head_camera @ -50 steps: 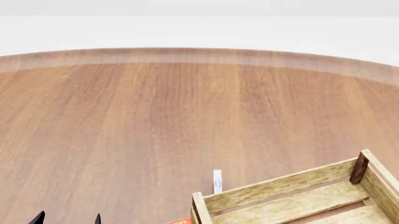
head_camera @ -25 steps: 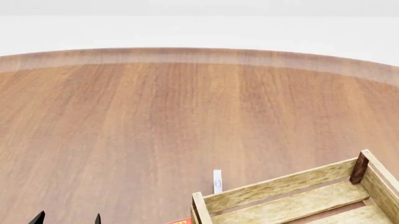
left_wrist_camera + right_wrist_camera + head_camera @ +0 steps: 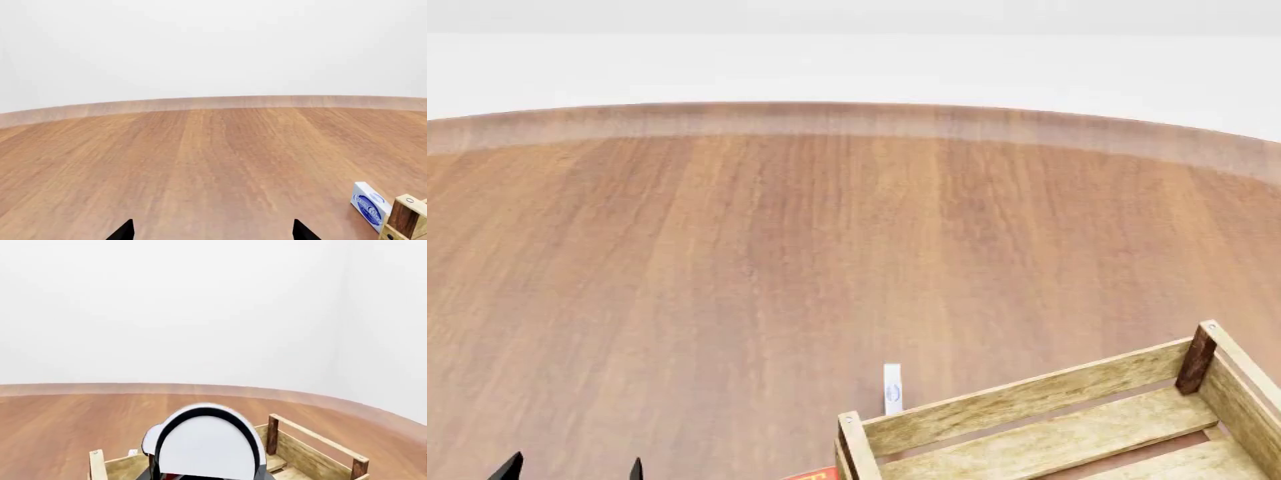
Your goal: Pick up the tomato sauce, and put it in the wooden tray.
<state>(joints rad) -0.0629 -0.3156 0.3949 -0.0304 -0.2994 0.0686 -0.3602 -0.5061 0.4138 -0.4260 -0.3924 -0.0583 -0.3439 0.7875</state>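
Just in front of the wooden tray [image 3: 313,447], seen from the right wrist: the tomato sauce [image 3: 207,445], very close to the lens, plain silver-white top turned toward the camera and ringed by a dark rim, a thin strip of red label under it. Covers part of the tray's pale slats and its near wall; whether above the tray or only before it, impossible to say from this angle. Right gripper [image 3: 205,475] almost wholly hidden behind the can, only dark slivers low at either side of it. Cannot tell whether clamped on the can or merely beside it.

Well away from the wooden tray [image 3: 1054,420], at the lower edge of the head view: left gripper [image 3: 571,468], only two black fingertips [image 3: 507,467] in sight, spread apart, nothing between them. Same story from the left wrist: left gripper [image 3: 213,232] with tips wide apart over bare table [image 3: 200,160].

Just outside the tray's far wall, near its left corner post: small white box [image 3: 892,388] with blue print, standing on edge, close to the slats. Same white box [image 3: 370,205] in the left wrist view, right beside a brown corner post of the wooden tray [image 3: 403,220].

Just beside that left corner of the tray, cut off by the head view's edge: red scrap [image 3: 814,473] with some yellow on it, too little showing to name.

Beyond the tray: brown wood-grain table [image 3: 761,250], curved far edge, plain white wall [image 3: 854,60] behind.
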